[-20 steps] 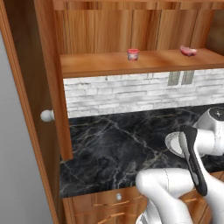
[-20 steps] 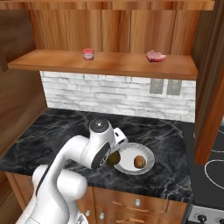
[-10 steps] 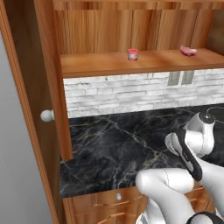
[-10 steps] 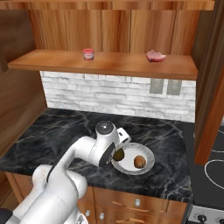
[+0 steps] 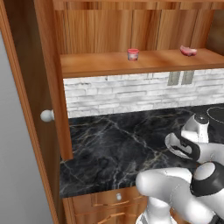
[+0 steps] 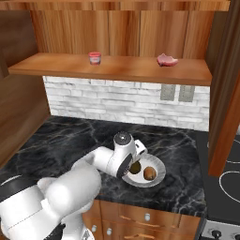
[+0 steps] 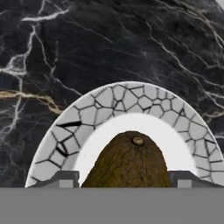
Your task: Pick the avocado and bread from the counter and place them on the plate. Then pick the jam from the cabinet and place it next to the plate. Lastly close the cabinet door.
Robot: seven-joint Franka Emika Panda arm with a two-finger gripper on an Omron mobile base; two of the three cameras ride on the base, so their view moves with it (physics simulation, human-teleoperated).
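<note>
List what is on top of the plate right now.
On the plate sit the orange-brown bread and the darker avocado, which lies between the fingers of the tool. The arm covers the plate's near left part in the right base view.

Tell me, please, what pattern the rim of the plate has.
The plate rim has a grey cracked-mosaic pattern with dark lines; the hand view shows it best.

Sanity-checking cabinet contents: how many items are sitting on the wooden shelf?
2. Small squat red-pink jam jar left of middle on the reddish-brown wooden shelf; flat pink irregular lump toward its right. None looks hidden.
</note>
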